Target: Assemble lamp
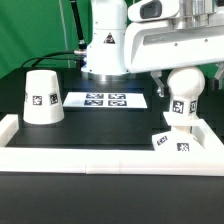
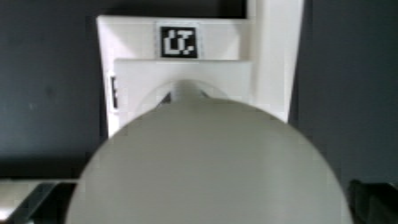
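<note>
Gripper (image 1: 184, 72) jaws spread wide, around bulb (image 1: 185, 88), bulb upright on base plate (image 1: 178, 141), shade (image 1: 42, 97) well apart, exterior view's left, marker board (image 1: 106, 100) btwn.

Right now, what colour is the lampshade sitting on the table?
The lampshade is white with a small black-and-white square tag; the exterior view shows it best.

From my station, both views are low-resolution and soft. The exterior view is evenly lit from above; white parts nearly wash out against the black table (image 1: 100, 125), and the shade (image 1: 42, 97) casts only a faint shadow. In the wrist view, the bulb (image 2: 199, 160) fills the foreground, grey and out of focus; the base plate (image 2: 178, 60) tag reads blurred.
</note>
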